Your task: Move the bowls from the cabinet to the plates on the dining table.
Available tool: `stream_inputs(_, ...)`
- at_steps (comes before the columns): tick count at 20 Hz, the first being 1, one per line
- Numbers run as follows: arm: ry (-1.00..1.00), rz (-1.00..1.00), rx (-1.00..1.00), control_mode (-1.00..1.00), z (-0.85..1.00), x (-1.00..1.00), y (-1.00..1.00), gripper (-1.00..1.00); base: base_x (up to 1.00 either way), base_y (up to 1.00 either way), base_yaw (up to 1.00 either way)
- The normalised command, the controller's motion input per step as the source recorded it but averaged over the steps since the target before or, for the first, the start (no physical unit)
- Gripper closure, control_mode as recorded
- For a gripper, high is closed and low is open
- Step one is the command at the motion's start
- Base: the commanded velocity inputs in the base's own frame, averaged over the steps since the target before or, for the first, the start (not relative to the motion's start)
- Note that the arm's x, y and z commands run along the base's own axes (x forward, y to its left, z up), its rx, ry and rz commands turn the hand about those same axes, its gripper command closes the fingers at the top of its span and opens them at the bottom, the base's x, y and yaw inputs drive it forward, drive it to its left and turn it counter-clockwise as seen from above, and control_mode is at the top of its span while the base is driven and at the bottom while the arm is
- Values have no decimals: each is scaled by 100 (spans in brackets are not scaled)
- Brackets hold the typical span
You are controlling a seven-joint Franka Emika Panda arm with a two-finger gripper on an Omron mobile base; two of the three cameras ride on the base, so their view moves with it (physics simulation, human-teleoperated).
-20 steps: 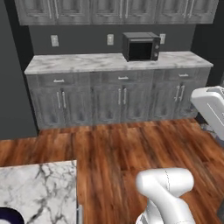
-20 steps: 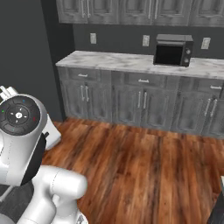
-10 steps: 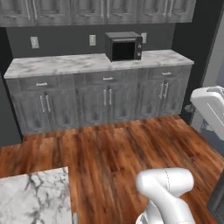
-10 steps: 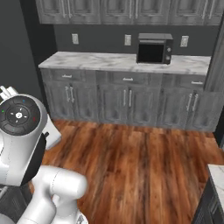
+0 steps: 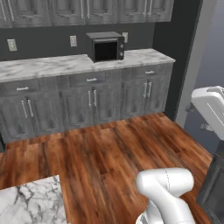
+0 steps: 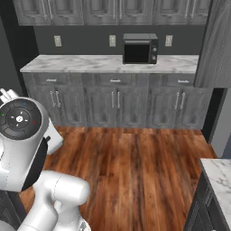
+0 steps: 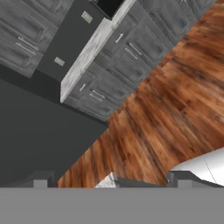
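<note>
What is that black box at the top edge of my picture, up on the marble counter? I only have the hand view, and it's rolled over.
Observer: It's a black microwave, standing on the counter below the wall cabinets.
Operator: What's past the right end of that counter?
Observer: In the right base view, a dark wall and an opening are past the counter's end.
Operator: Anything close to the base on that side?
Observer: Yes, a white marble top over dark fronts sits at the lower right of the right base view.

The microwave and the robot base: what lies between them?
Grey lower cabinets under the microwave, then bare wood floor, seen in both base views.
</note>
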Motion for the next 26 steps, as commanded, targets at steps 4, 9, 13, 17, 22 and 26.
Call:
stream_inputs(4, 0, 0, 0, 100, 0, 0, 0, -100, 0, 0, -25)
stream_inputs(9, 0, 0, 0, 100, 0, 0, 0, -100, 0, 0, -25)
stream_inputs(13, 0, 0, 0, 100, 0, 0, 0, -100, 0, 2, -24)
stream_inputs(17, 0, 0, 0, 100, 0, 0, 0, -100, 0, 4, -24)
stream_inputs(22, 0, 0, 0, 100, 0, 0, 0, -100, 1, 6, -22)
stream_inputs(26, 0, 0, 0, 100, 0, 0, 0, -100, 1, 5, -22)
